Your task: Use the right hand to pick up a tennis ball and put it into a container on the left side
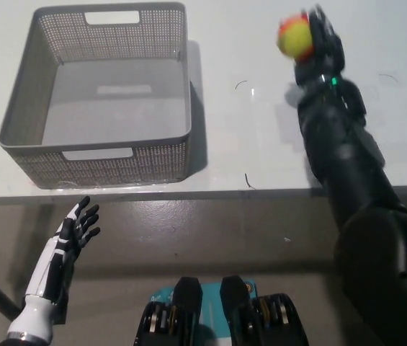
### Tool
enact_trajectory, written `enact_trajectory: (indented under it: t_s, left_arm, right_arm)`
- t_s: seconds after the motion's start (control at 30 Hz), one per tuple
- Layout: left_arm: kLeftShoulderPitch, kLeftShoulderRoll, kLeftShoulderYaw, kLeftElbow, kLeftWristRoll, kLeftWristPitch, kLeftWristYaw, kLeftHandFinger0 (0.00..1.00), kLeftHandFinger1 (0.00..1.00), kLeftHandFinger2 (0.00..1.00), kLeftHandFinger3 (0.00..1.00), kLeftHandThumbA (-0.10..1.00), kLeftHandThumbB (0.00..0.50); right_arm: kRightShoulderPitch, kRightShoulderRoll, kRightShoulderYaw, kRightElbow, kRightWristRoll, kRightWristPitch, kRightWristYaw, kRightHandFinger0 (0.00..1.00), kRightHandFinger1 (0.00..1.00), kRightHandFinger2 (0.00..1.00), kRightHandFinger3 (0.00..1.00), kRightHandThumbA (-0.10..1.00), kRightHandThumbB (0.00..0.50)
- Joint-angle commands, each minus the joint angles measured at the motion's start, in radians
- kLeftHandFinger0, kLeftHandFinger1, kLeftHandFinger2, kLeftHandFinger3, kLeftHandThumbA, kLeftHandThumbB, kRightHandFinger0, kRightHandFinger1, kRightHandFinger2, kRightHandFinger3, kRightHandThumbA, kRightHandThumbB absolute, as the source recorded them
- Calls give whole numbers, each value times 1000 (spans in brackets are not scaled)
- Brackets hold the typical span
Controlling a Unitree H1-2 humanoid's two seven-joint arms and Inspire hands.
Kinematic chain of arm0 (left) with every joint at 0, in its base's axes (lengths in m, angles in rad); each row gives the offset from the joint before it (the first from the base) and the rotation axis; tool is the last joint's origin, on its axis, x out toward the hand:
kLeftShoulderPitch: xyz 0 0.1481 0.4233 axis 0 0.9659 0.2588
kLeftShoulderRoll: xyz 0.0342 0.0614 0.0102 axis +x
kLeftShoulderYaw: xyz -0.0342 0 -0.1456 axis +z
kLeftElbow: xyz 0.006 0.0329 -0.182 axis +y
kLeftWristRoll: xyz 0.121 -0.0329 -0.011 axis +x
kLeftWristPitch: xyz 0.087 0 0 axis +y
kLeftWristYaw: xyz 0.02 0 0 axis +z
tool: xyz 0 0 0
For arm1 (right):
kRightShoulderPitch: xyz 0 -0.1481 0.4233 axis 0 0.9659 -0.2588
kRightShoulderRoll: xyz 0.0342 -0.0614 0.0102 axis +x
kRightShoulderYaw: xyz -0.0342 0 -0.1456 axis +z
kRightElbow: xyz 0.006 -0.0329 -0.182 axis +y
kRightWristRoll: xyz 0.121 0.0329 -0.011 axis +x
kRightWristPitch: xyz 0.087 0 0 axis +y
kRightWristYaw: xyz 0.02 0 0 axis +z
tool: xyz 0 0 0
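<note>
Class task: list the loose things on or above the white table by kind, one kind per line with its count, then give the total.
Tennis ball, held in the right hand: 1
Grey basket: 1
Total: 2
</note>
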Motion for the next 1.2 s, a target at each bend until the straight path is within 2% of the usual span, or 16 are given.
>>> enact_trajectory:
  t_s: [0.0, 0.03, 0.2, 0.37, 0.5, 0.6, 0.63, 0.73, 0.83, 0.9, 0.93, 0.97, 1.0, 1.07, 1.17]
  left_arm:
    - [-17, 15, 10, -21, -7, -20, 0, 1000, 1000, 1000, 1000, 1000, 5]
    - [-18, 15, 10, -23, -9, -14, -1, 1000, 1000, 1000, 1000, 1000, 16]
    - [-16, 13, 11, -24, -12, -12, -1, 1000, 1000, 1000, 1000, 1000, 18]
    - [-16, 17, 6, -26, -7, -14, -5, 1000, 1000, 1000, 1000, 1000, 7]
    - [-20, 19, -1, -22, -2, -19, -9, 1000, 1000, 1000, 1000, 1000, 8]
    - [-21, 20, -2, -25, -3, -15, -10, 1000, 1000, 1000, 1000, 1000, 0]
    - [-22, 22, -3, -26, -2, -14, -11, 1000, 1000, 1000, 1000, 1000, 6]
    - [-26, 24, -9, -27, 1, -11, -15, 1000, 1000, 1000, 1000, 1000, 25]
    - [-31, 24, -14, -30, 6, -5, -14, 1000, 1000, 1000, 1000, 1000, 33]
    - [-37, 27, -18, -31, 11, 0, -15, 1000, 1000, 1000, 1000, 1000, 30]
    - [-39, 29, -21, -30, 18, 0, -15, 1000, 1000, 1000, 1000, 1000, 39]
    - [-40, 30, -23, -29, 20, -3, -15, 1000, 1000, 1000, 1000, 1000, 39]
    - [-45, 31, -25, -27, 23, -4, -16, 1000, 1000, 1000, 1000, 1000, 37]
    - [-48, 32, -27, -29, 25, 1, -18, 1000, 1000, 1000, 1000, 1000, 38]
    - [-54, 35, -30, -30, 25, 4, -21, 1000, 1000, 1000, 1000, 1000, 38]
  right_arm:
    - [-83, 26, 14, -66, 109, 37, 82, 11, 468, 931, 1000, -100, 112]
    - [-96, 36, 26, -64, 102, 31, 80, 0, 389, 879, 1000, -100, 63]
    - [-128, 72, 64, -64, 112, 27, 71, 0, 397, 869, 999, -100, 68]
    - [-168, 116, 126, -41, 86, 7, 40, 0, 449, 962, 955, -100, 81]
    - [-199, 153, 168, 6, 70, -31, 36, 0, 446, 976, 936, -100, 87]
    - [-223, 180, 195, 52, 60, -55, 13, 0, 486, 991, 911, -100, 91]
    - [-235, 190, 217, 86, 41, -71, 13, 0, 449, 902, 836, -100, 100]
    - [-251, 213, 287, 143, -9, -109, -9, 0, 432, 817, 771, -100, 116]
    - [-251, 222, 367, 176, -64, -129, -39, 0, 440, 820, 776, -100, 135]
    - [-248, 225, 484, 198, -170, -141, -111, 0, 399, 816, 762, -100, 156]
    - [-249, 229, 567, 210, -246, -128, -166, 0, 365, 792, 740, -100, 151]
    - [-250, 230, 614, 216, -282, -112, -192, 0, 370, 800, 753, -100, 134]
    - [-249, 230, 658, 221, -312, -109, -219, 0, 384, 826, 807, -100, 145]
    - [-238, 235, 786, 234, -411, -113, -284, 0, 395, 837, 853, -100, 156]
    - [-219, 230, 896, 241, -477, -112, -324, 40, 451, 897, 892, -100, 179]
